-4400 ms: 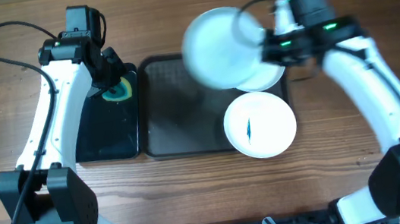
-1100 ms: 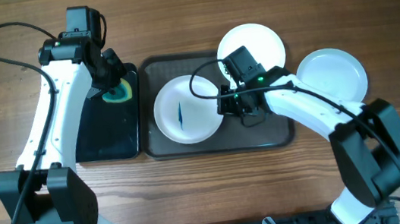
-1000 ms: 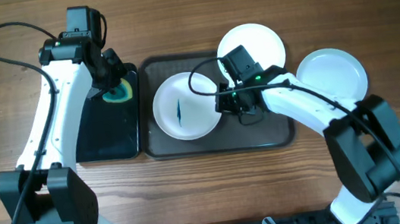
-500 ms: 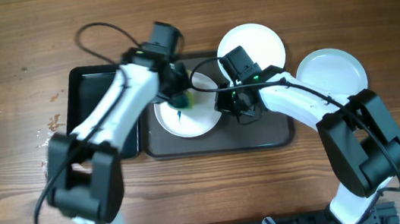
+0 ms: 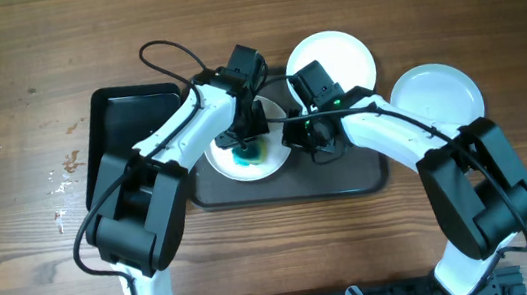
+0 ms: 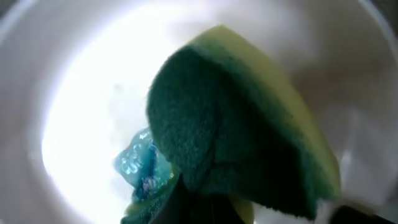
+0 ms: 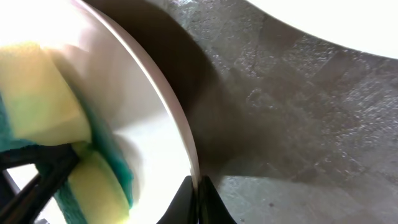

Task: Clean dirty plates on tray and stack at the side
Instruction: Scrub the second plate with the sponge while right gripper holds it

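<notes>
A white plate [image 5: 225, 164] with a blue smear [image 6: 140, 165] lies on the dark grey tray [image 5: 347, 172]. My left gripper [image 5: 247, 137] is shut on a green and yellow sponge [image 5: 247, 153] and presses it onto the plate's middle. The sponge fills the left wrist view [image 6: 249, 124] over the plate [image 6: 81, 112]. My right gripper [image 5: 293, 139] is shut on this plate's right rim [image 7: 186, 143], with the sponge [image 7: 37, 106] beyond it. A second plate [image 5: 333, 53] rests at the tray's back right. A third plate [image 5: 437, 98] sits on the table to the right, showing no smear.
A glossy black tray [image 5: 125, 124] lies left of the grey tray, partly under my left arm. The wooden table [image 5: 34, 246] surrounds both. The tray's textured floor [image 7: 298, 124] shows beside the held plate. Cables loop above both arms.
My left arm has swung from the black tray to the plate with the sponge and now rubs its middle. My right gripper still holds the plate's rim.
</notes>
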### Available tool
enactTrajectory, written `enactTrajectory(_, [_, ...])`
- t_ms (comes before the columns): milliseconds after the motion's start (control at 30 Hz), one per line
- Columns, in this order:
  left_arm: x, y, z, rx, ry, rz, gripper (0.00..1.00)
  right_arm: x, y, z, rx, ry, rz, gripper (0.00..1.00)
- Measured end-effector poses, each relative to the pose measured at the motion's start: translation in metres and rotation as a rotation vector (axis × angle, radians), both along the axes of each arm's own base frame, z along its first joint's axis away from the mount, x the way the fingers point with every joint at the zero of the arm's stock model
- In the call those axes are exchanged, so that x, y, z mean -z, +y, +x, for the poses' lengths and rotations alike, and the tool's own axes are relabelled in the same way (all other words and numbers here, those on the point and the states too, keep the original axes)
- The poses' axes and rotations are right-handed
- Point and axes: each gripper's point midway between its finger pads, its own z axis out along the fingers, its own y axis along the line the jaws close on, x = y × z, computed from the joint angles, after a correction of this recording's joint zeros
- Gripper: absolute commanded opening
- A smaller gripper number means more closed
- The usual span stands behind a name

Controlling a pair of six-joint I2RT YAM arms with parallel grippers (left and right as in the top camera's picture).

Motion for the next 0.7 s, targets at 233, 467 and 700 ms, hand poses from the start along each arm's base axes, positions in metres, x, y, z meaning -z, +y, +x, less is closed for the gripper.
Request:
enactTrajectory(233, [-0.002, 0.037, 0.010, -0.034, -0.049, 0.165, 0.04, 0.001, 0.002, 0.000, -0.003, 0.003, 0.009, 0.04])
enactTrajectory(467, [0.001, 0.023, -0.001, 0.033, 0.008, 0.092, 0.04, 0.001, 0.001, -0.001, -0.003, 0.005, 0.008, 0.04])
enactTrajectory(700, [-0.002, -0.016, 0.008, 0.151, -0.024, -0.104, 0.04, 0.001, -0.002, 0.000, 0.003, 0.008, 0.004, 0.04])
